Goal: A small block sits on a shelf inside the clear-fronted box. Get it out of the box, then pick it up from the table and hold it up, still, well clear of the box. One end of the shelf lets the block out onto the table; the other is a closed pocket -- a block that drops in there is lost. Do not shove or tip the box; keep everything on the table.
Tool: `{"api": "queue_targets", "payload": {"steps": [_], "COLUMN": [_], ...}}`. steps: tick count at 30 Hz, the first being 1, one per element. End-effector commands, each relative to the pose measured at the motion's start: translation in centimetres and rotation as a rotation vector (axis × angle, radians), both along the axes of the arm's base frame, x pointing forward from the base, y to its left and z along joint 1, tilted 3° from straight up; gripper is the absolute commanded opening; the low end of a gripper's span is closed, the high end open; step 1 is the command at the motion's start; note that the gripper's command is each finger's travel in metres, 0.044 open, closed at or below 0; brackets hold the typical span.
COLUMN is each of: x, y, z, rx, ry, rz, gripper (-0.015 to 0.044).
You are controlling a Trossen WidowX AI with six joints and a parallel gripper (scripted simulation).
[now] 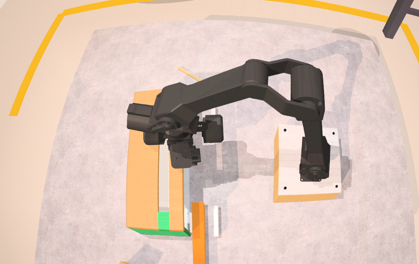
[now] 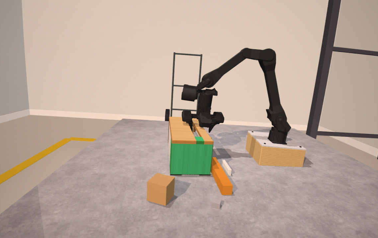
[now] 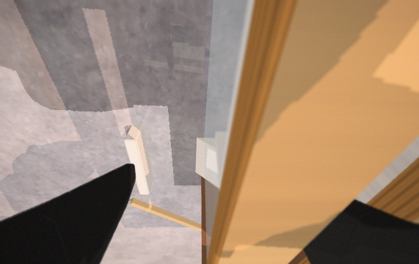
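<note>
The box [image 1: 142, 183] [image 2: 190, 159] [image 3: 323, 147] has a wooden lid with a long slot, a green end nearest the exterior camera and a clear front facing the arm's base. My gripper [image 1: 183, 131] [image 2: 201, 130] [image 3: 205, 171] is open and straddles the lid's front strip. One fingertip is down in the slot, hidden below the strip's edge in the wrist view; the other hangs outside the clear front. The block on the shelf cannot be made out. A pale piece [image 3: 206, 158] shows at the clear front, and I cannot tell what it is.
An orange bar [image 1: 198, 236] [image 2: 222, 177] lies by the box's green end, beside a white strip [image 1: 216, 220] [image 2: 226, 168]. Another white strip [image 3: 138, 166] and a thin wooden stick [image 1: 188, 73] [image 3: 169, 215] lie near the far end. A wooden cube [image 2: 160, 189] and small grey block [image 2: 215, 203] lie nearer the exterior camera.
</note>
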State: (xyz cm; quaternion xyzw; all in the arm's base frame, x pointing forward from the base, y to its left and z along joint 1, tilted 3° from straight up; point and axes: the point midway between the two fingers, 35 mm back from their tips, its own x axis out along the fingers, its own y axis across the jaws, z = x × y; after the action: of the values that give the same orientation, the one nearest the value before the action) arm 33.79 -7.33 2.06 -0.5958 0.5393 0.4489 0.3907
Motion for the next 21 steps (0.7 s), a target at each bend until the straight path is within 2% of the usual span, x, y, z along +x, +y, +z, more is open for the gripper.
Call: {"api": "queue_targets", "payload": {"steps": [1,17,21], "x": [0.2,0.6,0.8], "y": [-1.2,-5.4,-5.4], "z": [0.0,-0.1,2.3], "rx": [-0.008,-0.012,-0.01], "ry": [-0.001,-0.002,-0.001], "rz": [0.0,0.0,-0.003], "gripper": [0.04,0.04,0.04]}}
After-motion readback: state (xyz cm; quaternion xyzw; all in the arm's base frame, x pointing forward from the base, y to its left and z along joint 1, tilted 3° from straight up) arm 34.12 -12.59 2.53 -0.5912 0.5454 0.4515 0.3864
